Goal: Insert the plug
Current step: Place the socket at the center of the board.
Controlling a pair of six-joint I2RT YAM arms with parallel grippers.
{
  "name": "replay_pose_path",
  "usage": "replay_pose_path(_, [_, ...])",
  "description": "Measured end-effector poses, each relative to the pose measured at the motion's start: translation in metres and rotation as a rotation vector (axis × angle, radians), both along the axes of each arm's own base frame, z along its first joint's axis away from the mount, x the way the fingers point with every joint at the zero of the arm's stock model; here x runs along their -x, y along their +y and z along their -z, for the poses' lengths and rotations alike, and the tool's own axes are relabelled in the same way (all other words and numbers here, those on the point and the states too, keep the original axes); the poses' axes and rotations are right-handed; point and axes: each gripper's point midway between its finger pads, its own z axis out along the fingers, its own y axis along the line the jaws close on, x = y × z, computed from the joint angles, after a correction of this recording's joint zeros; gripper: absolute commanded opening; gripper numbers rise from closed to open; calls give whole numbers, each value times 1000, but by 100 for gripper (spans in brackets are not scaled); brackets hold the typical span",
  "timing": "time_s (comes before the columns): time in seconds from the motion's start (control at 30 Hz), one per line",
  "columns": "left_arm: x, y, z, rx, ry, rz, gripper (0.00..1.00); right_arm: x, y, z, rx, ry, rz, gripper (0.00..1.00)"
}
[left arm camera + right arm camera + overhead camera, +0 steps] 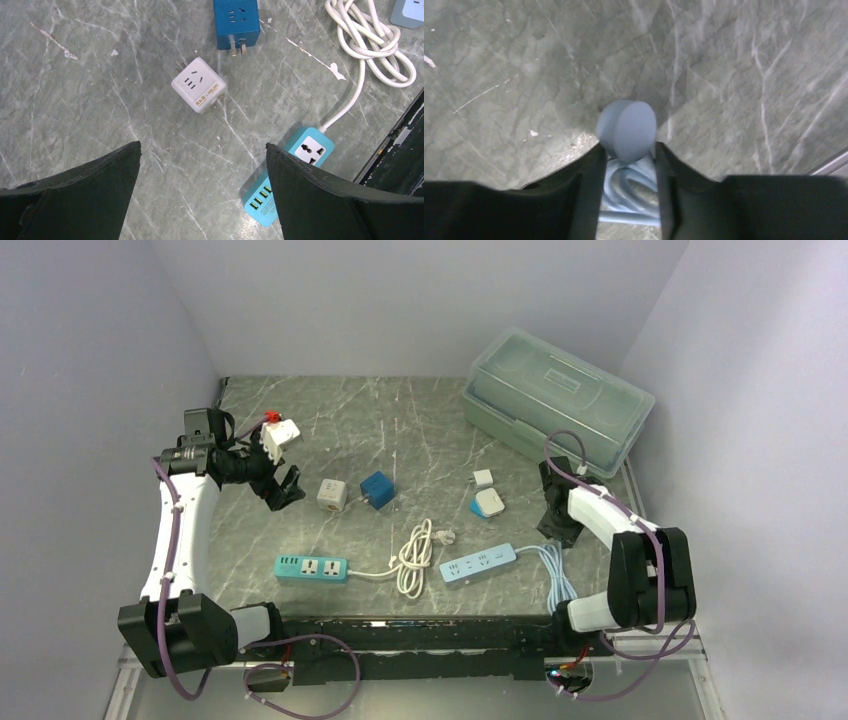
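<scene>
My right gripper [628, 150] is shut on a light-blue round plug [626, 129], held just above the table, with its blue cord [631, 187] coiled behind the fingers. In the top view the right gripper [556, 528] sits right of the light-blue power strip [480, 563], whose blue cord [556, 578] loops toward it. My left gripper [203, 146] is open and empty, hovering over bare table. A teal power strip [285, 180] lies below its right finger; in the top view the left gripper [285, 488] is up-left of that strip [312, 568].
A white cube socket [198, 85] and a blue cube adapter [236, 22] lie ahead of the left gripper. A coiled white cord [414, 556] lies between the strips. Two small white adapters [486, 492] sit mid-table. A clear lidded box [555, 400] stands back right.
</scene>
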Motion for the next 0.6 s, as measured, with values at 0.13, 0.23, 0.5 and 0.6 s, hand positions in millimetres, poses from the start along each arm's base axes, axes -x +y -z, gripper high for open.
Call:
replay_pose_path(0.13, [0, 0, 0, 0, 0, 0, 100, -6, -7, 1, 45, -6, -11, 6])
replay_pose_path(0.23, [-1, 0, 1, -1, 5, -1, 100, -19, -10, 0, 74, -18, -29, 1])
replay_pose_path(0.5, [-2, 2, 5, -16, 8, 9, 100, -77, 12, -24, 287, -97, -255, 8])
replay_pose_path(0.6, [-2, 2, 6, -18, 8, 12, 100, -88, 17, -30, 383, -98, -308, 15])
